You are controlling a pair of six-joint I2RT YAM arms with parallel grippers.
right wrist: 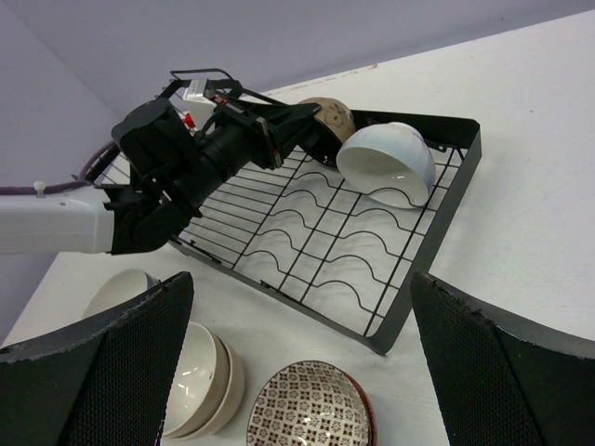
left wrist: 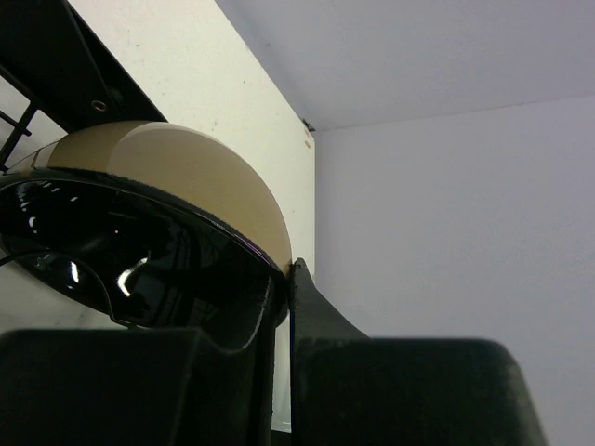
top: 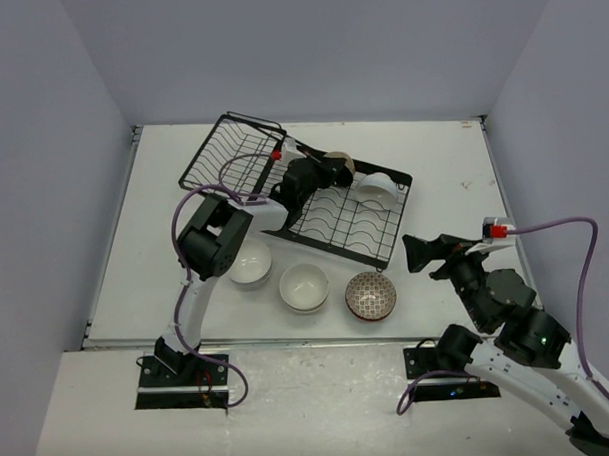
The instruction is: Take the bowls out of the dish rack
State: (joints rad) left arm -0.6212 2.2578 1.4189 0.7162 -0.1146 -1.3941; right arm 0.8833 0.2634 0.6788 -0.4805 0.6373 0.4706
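The black wire dish rack [top: 357,248] lies mid-table, its tilted basket section [top: 222,151] on the left. My left gripper [top: 330,171] is shut on the rim of a beige bowl with a black inside [left wrist: 177,172] at the rack's far edge; the fingertips [left wrist: 299,283] pinch the rim. This bowl also shows in the right wrist view [right wrist: 332,115]. A white bowl [top: 375,188] leans in the rack beside it. My right gripper [top: 413,254] is open and empty, right of the rack, above the table.
In front of the rack stand a white bowl [top: 251,265], a stack of white and beige bowls [top: 305,286] and a brown patterned bowl [top: 371,294]. The grey walls enclose the table on three sides.
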